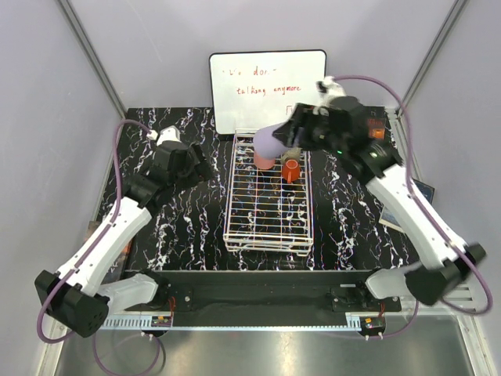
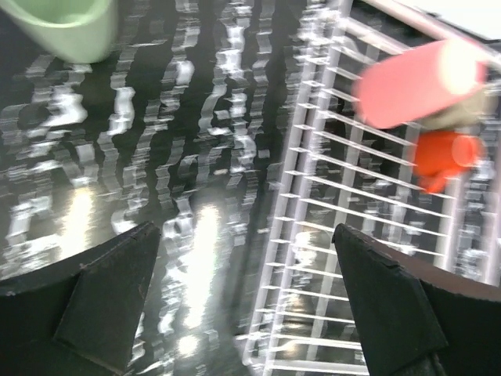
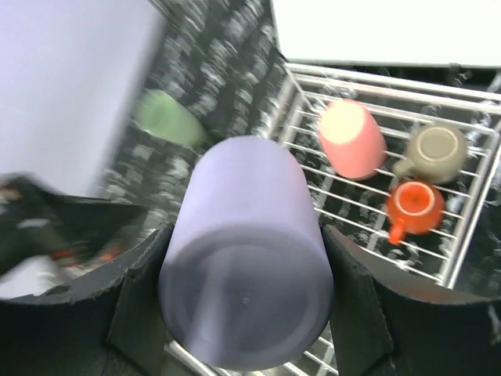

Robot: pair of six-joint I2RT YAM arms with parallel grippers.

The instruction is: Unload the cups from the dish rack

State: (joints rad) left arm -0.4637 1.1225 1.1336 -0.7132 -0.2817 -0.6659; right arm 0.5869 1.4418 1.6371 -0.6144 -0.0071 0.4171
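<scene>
The white wire dish rack stands mid-table. My right gripper is shut on a lavender cup and holds it tilted above the rack's far left corner; the right wrist view shows the cup's base between the fingers. A pink cup, a beige-grey cup and an orange cup with a handle lie in the rack's far end. A pale green cup stands on the table left of the rack. My left gripper is open and empty, over the table beside the rack's left rail.
A whiteboard with red writing leans against the back wall behind the rack. The black marbled table spreads on both sides of the rack. A dark flat object lies at the right table edge.
</scene>
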